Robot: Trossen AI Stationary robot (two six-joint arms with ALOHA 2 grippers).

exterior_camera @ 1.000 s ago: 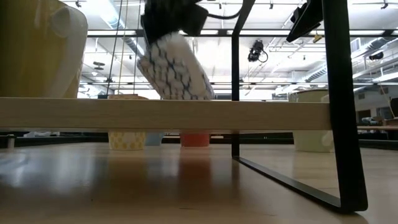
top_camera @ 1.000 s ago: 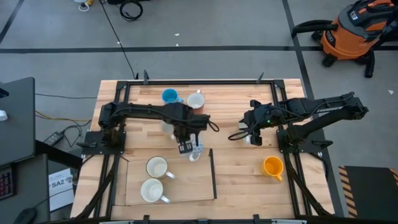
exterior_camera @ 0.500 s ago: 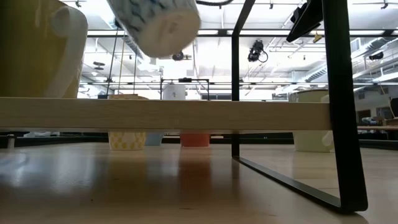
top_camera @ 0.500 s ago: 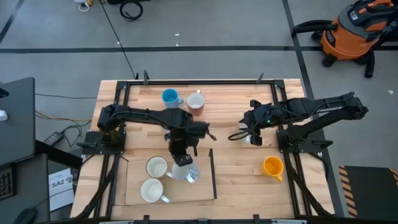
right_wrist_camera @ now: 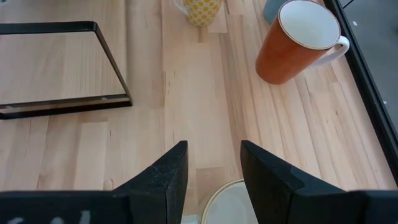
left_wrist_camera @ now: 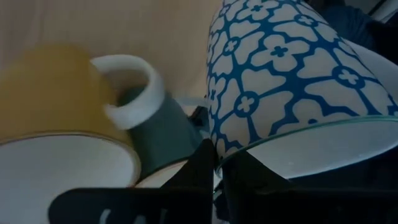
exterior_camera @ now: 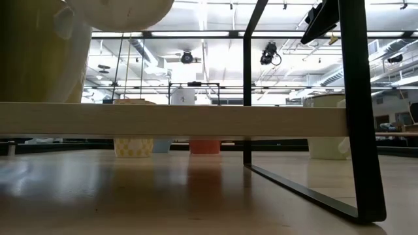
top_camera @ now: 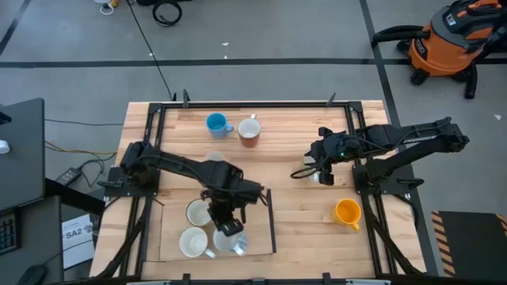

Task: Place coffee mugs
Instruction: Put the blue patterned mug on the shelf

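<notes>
- Patterned mug [top_camera: 237, 240]: white with a blue floral lattice, tilted, held in the closed left pincer [top_camera: 230, 229] just above the tray's near right part, beside the teal and mustard-yellow mugs.
- Dark teal mug [top_camera: 199, 212]: upright on the tray, mouth up, handle toward the right.
- Mustard-yellow mug [top_camera: 193, 242]: upright on the tray, nearer the front edge, handle to the right.
- Blue mug [top_camera: 215, 123]: upright at the counter's far side.
- Reddish-brown mug [top_camera: 249, 130]: white inside, upright just beside the blue one.
- Orange-yellow mug [top_camera: 347, 211]: upright at the right, well apart from the tray.
- Pale mug [top_camera: 320, 176]: under the open right pincer [top_camera: 321, 170], mostly hidden.
</notes>
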